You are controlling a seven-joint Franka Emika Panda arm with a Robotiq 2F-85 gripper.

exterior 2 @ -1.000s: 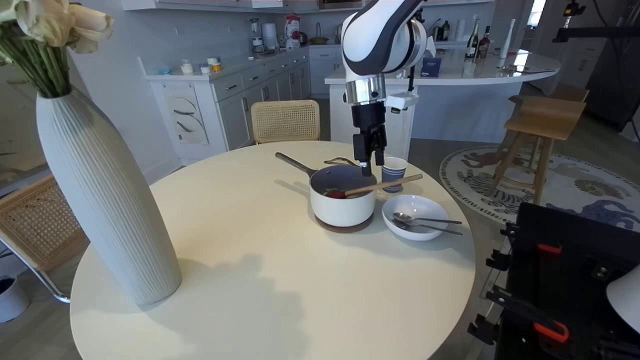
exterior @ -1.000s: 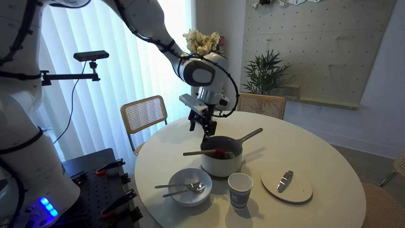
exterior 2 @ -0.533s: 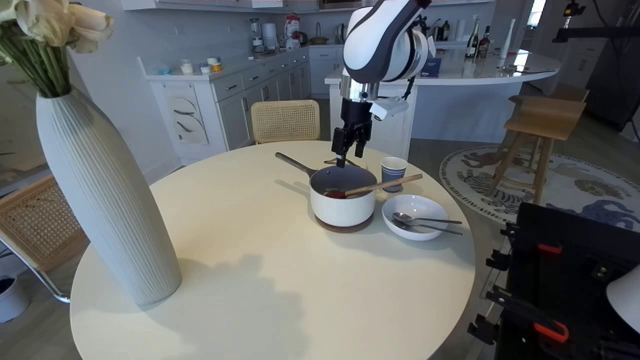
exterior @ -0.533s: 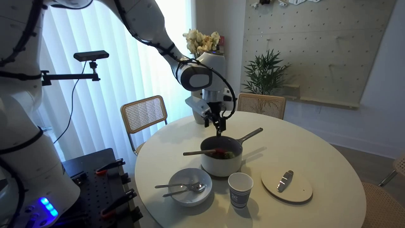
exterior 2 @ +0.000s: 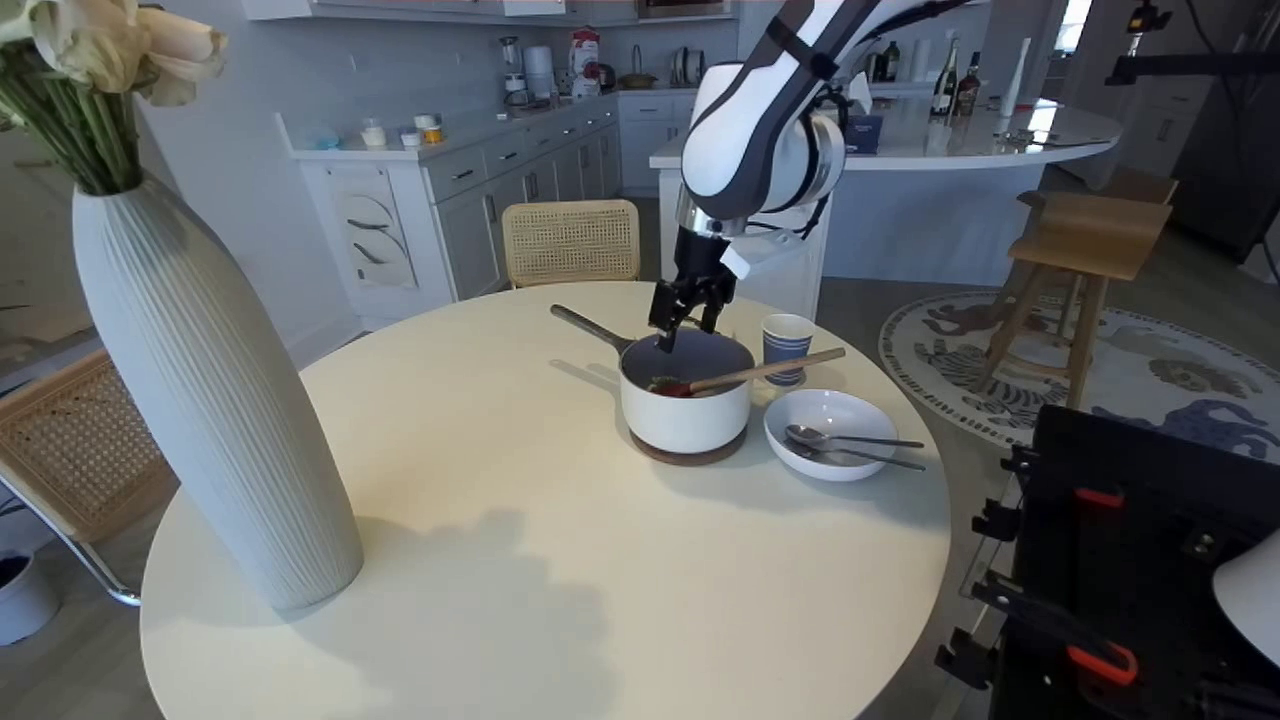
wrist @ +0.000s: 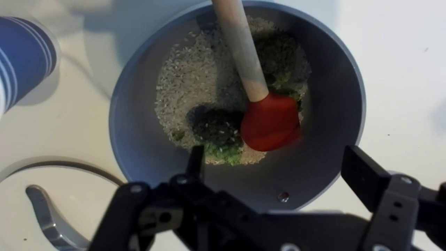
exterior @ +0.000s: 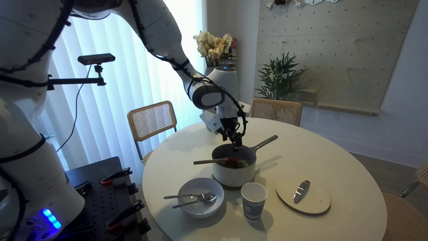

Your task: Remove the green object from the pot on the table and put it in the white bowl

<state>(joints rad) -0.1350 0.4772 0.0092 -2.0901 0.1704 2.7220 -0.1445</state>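
Note:
The pot is white outside and grey inside; it shows in both exterior views (exterior: 234, 175) (exterior 2: 690, 422) and the wrist view (wrist: 324, 108). In it lie rice-like grains and two dark green lumps. The green object (wrist: 219, 132) nearest my fingers has a bright green edge; another green lump (wrist: 277, 52) is partly behind the spatula. Green also shows in both exterior views (exterior: 242, 164) (exterior 2: 664, 382). My gripper (exterior: 231, 142) (exterior 2: 688, 335) (wrist: 274, 150) is open and empty, tilted over the pot's handle side. The white bowl (exterior: 214, 187) (exterior 2: 800, 405) stands beside the pot, outside the wrist view.
A red spatula (wrist: 271, 122) lies in the pot, its wooden handle over the rim. A spoon and a fork rest in the bowl. A paper cup (exterior: 253, 204), a round lid (exterior: 316, 201) with a metal handle, and a tall white vase (exterior 2: 220, 400) stand on the table.
My gripper has moved across the pot toward its handle side, tilted and come lower, with fingertips now a little above the rim. The pot, bowl and spatula have not moved.

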